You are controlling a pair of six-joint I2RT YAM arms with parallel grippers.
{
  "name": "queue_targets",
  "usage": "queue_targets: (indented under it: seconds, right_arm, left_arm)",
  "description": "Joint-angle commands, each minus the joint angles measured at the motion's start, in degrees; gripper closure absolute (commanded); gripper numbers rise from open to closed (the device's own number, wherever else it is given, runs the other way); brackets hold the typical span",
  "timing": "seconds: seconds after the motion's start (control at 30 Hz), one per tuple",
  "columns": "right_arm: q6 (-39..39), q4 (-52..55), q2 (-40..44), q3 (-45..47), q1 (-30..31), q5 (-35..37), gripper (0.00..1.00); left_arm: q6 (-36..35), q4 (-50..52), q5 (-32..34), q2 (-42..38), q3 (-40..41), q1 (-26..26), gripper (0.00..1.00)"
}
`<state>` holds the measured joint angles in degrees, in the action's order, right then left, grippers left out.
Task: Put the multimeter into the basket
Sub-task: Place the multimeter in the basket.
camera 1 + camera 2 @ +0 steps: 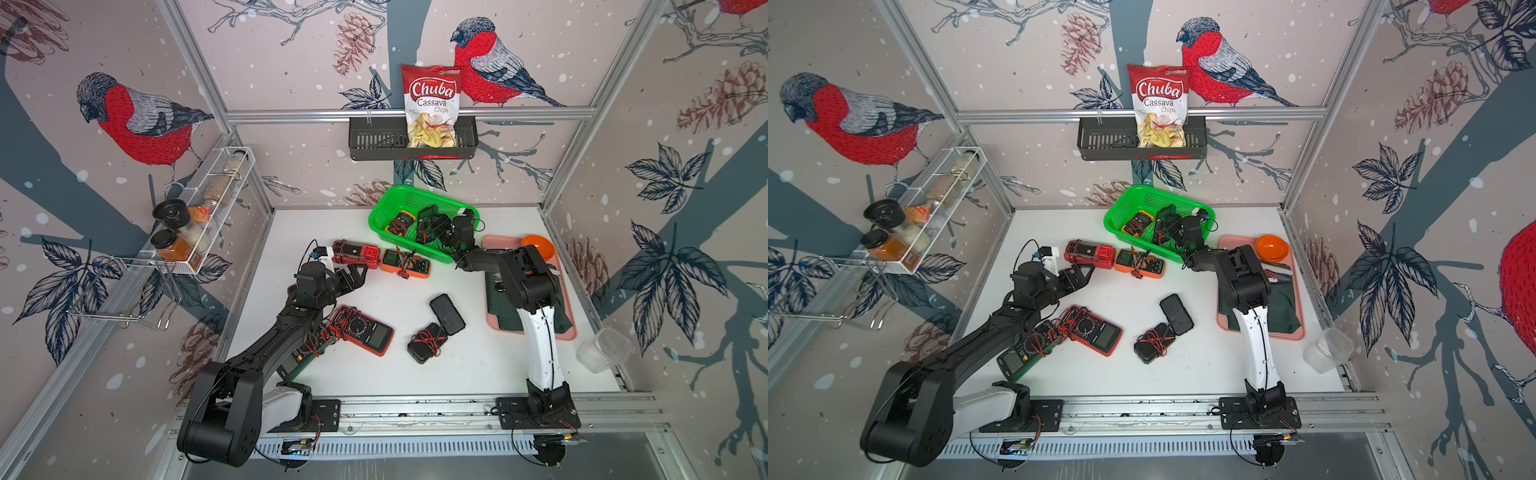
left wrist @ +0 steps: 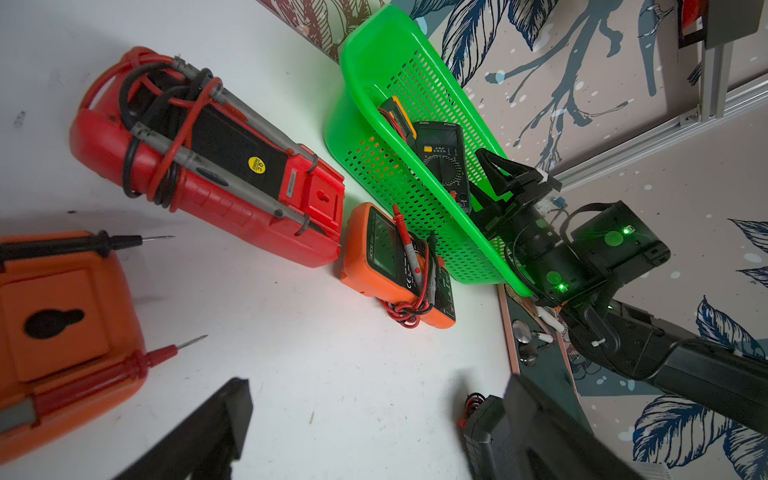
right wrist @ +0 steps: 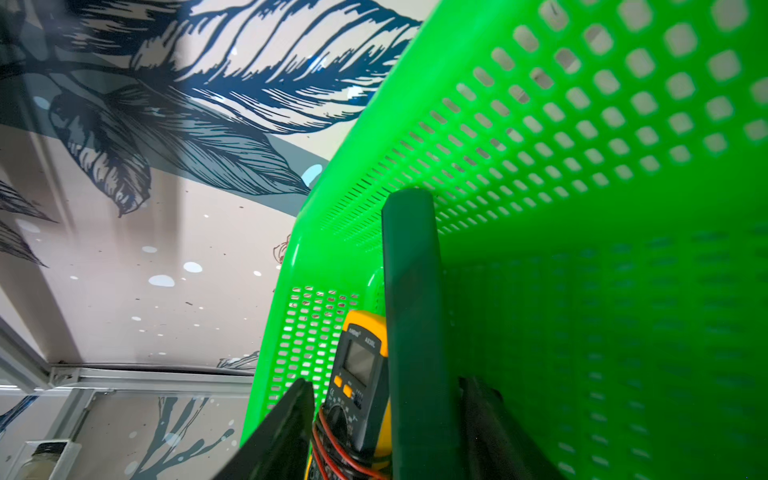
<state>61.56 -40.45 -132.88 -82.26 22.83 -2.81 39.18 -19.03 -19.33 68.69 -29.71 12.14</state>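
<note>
Inside the green basket [image 1: 405, 198] at the back of the table [image 1: 415, 299], the dark multimeter [image 1: 428, 217] is up on its long edge, tilted, dial side facing the left arm. Long axis runs across the basket's width; screen end points away from the right gripper [image 1: 445, 227], jack end sits between its fingers [image 3: 286, 428]. Those fingers are spread: clear gap on one side, the other finger just beside the case, contact unclear. A yellow multimeter [image 1: 401, 222] lies flat beside it in the basket. The left gripper [image 1: 353, 277] hovers near a red multimeter [image 1: 356, 253] on the table, fingers spread wide, holding nothing.
</note>
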Motion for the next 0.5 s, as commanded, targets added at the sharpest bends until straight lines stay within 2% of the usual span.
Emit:
queue_targets:
  seconds: [0.0,0.27,0.47]
  right_arm:
    - [-1.29,7.62,-0.01,-1.07,0.14,1.49,0.36]
    - [-9.12,26.1,0.24,-11.28,0.14,4.19,0.39]
    - [-18.63,41.36,-0.43,-20.66,0.3,6.49,0.41]
  left_arm:
    - [0.37,-2.57,-0.35,-0.11,-0.16,0.0,0.02]
    - [0.56,-2.15,0.04,-0.66,-0.04,0.07,0.02]
    - [0.07,-1.29,0.49,-1.0,-0.3,0.08,0.02]
